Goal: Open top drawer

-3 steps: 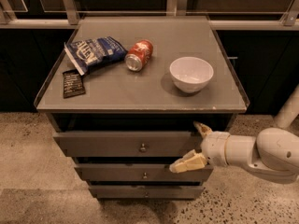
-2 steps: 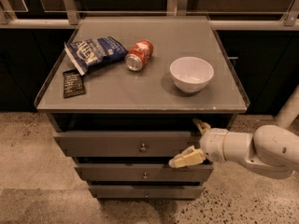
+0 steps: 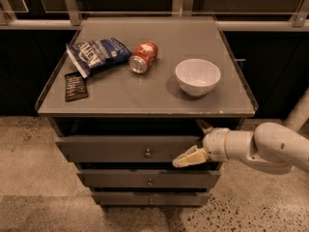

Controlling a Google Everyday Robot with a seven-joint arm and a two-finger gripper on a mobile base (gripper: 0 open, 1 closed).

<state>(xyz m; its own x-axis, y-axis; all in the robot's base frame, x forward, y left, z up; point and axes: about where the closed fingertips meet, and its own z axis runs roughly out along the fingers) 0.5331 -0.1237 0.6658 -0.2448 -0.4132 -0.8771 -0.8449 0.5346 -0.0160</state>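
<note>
The white arm (image 3: 277, 146) reaches in from the 3 o'clock edge of the view, lying nearly level and pointing toward 9 o'clock. Its rounded forearm narrows into a pale wrist (image 3: 219, 144). The end effector (image 3: 188, 143) sits between 4 and 5 o'clock from the view's centre, its two tan fingers spread apart: the upper finger (image 3: 204, 127) angles toward 11 o'clock, the lower finger (image 3: 189, 157) slants toward 8 o'clock.

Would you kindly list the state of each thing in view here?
Top drawer: at most barely out.
Gripper: open, at that drawer's right end.
Middle drawer: looks shut.
Bottom drawer: looks shut.
Can: on its side.
Bowl: upright, empty.
Chip bag: lying flat.
Black packet: lying flat.
</note>
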